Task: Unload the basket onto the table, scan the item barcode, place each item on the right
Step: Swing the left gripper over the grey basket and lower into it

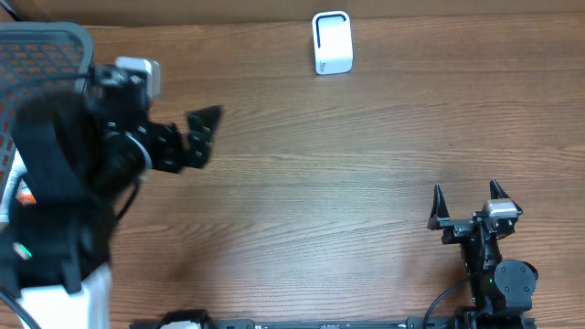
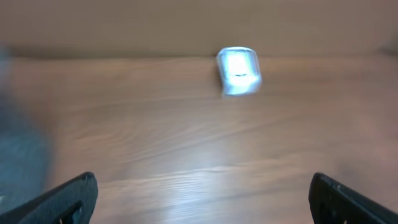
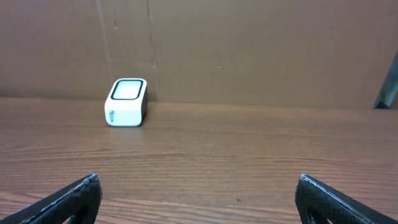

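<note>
the white scanner [image 1: 332, 41], a small box with a dark-rimmed window, stands upright at the far edge of the wooden table [image 1: 347, 183], roughly at the middle of its width and well apart from both arms; the right wrist view shows it [image 3: 127, 102] just in front of a brown back wall [image 3: 261, 50], left of centre; the left wrist view is blurred, yet the scanner [image 2: 238, 71] shows there as a pale block far ahead; the left gripper [image 1: 206, 137] hangs over the left part of the table with its jaws wide apart and nothing between them, and from its own camera [image 2: 202, 186] only bare wood lies between the two black fingertips [image 2: 84, 190]; the right gripper [image 1: 466, 188] sits low at the near right corner, pointing toward the far edge, its jaws also spread wide and empty [image 3: 198, 183]; a grey mesh basket [image 1: 46, 46] occupies the far left corner, partly covered by the left arm; a scrap of something white and orange [image 1: 20, 190] shows at the left edge under that arm, too hidden to identify.
</note>
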